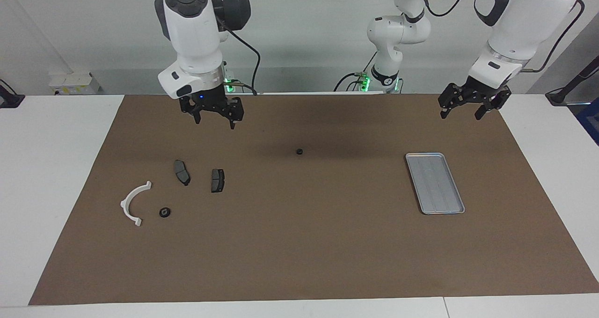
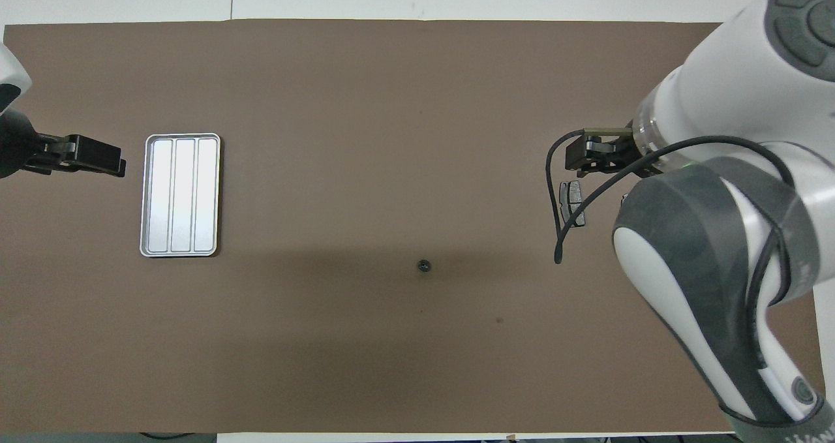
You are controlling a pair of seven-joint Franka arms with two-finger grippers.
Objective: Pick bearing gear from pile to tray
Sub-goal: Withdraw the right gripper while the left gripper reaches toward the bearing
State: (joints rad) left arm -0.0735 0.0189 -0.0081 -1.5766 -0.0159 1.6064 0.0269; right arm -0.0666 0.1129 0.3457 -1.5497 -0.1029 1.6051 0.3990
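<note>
A small black round bearing gear (image 1: 298, 151) (image 2: 425, 265) lies alone in the middle of the brown mat, with nothing touching it. The pile sits toward the right arm's end: a white arc (image 1: 135, 203), two dark grey pads (image 1: 181, 172) (image 1: 217, 180) and a second black round piece (image 1: 164, 212). My right gripper (image 1: 214, 121) (image 2: 584, 162) hangs open and empty over the mat close to the pads, one of them (image 2: 573, 198) showing under its cable. The silver tray (image 1: 435, 182) (image 2: 181, 195) lies toward the left arm's end, with nothing in it. My left gripper (image 1: 461, 115) (image 2: 111, 159) waits open above the mat beside the tray.
The brown mat (image 1: 299, 252) covers most of the white table. In the overhead view my right arm's bulk hides the arc, one pad and the second round piece. A loose black cable (image 2: 561, 234) dangles from the right wrist.
</note>
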